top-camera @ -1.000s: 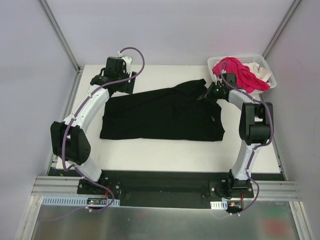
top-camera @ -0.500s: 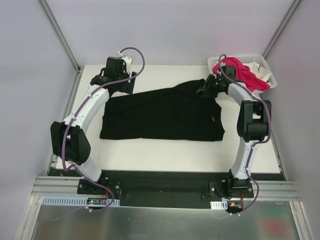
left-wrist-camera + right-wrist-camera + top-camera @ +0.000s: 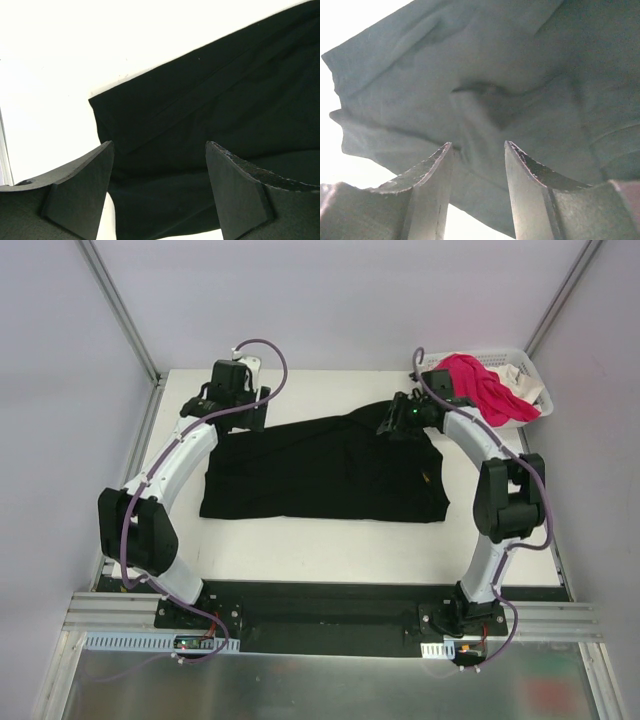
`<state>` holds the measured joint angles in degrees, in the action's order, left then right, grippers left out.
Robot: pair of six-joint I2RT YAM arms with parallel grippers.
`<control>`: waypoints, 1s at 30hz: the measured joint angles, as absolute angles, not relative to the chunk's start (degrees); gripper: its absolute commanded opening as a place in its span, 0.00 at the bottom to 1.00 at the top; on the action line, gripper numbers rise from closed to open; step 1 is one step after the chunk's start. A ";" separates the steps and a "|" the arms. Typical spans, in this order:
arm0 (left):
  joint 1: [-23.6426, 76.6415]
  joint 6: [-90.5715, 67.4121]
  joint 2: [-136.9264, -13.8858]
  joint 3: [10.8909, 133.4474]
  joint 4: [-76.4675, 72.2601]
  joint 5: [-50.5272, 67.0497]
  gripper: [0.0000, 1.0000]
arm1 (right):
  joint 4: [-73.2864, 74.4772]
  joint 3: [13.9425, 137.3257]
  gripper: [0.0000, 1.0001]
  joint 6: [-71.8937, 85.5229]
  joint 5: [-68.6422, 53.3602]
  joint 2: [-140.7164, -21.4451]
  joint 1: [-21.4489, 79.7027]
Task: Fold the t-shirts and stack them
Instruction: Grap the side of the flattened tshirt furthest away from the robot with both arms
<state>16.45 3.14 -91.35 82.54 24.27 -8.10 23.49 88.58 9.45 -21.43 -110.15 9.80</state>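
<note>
item: black t-shirt (image 3: 330, 470), flat on the middle of the surface (image 3: 330, 540), long axis left to right, a small yellow logo showing on its right side.
left pincer (image 3: 160, 150): spread, nothing between the jaws, poised over the shirt's far-left corner, the cloth just ahead and below.
right pincer (image 3: 477, 145): spread over the rumpled far-right corner; contact with the cloth uncertain from this angle.
each arm is nearer its own corner.
pink t-shirt (image 3: 480, 385) and white t-shirt (image 3: 522, 392): heaped in the basket (image 3: 505, 353), far right.
</note>
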 measured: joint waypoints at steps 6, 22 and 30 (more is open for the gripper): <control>16.56 0.38 -91.92 82.02 21.78 -10.44 0.70 | 22.48 81.69 0.46 8.40 -21.58 -104.40 17.58; 16.45 -19.05 -101.38 78.17 23.35 -17.98 0.68 | 20.93 97.62 0.44 8.27 -20.62 -112.29 12.69; 16.47 -27.53 -94.43 72.53 23.29 -18.33 0.68 | 22.31 100.31 0.44 8.58 -22.46 -120.07 11.44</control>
